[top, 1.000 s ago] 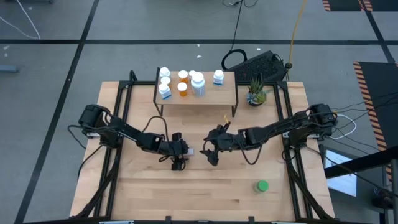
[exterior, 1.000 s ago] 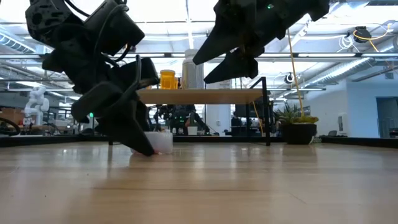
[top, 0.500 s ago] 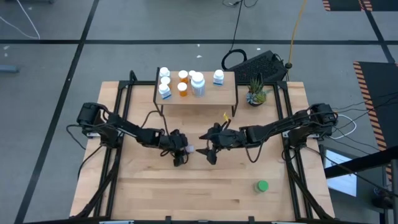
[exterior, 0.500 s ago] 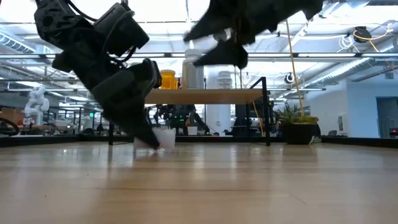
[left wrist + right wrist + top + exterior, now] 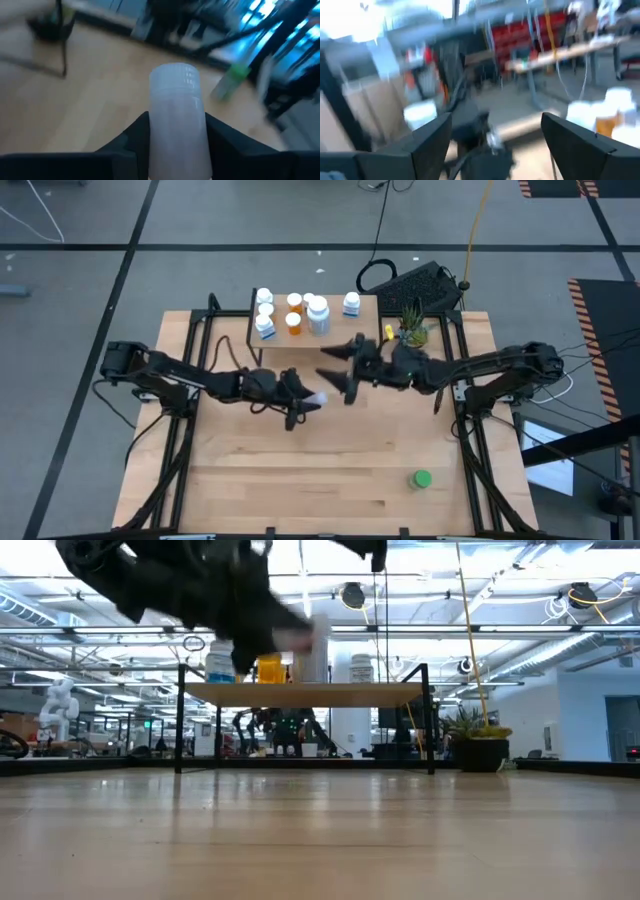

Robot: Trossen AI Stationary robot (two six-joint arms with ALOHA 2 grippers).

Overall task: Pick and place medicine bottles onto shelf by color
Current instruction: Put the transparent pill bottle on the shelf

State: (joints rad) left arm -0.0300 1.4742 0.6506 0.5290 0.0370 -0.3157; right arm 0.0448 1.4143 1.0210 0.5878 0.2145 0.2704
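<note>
Now, pale purple white-capped bottle (image 5: 177, 125) in left hand (image 5: 300, 402).

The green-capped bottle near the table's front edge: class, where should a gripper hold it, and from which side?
The green-capped bottle appears to stand upright and alone, so likely come from above and close the fingers on its round sides below the cap.

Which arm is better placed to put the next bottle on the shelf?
Left: its gripper already grips a pale bottle just in front of the shelf. The right gripper is open, holding nothing.
</note>
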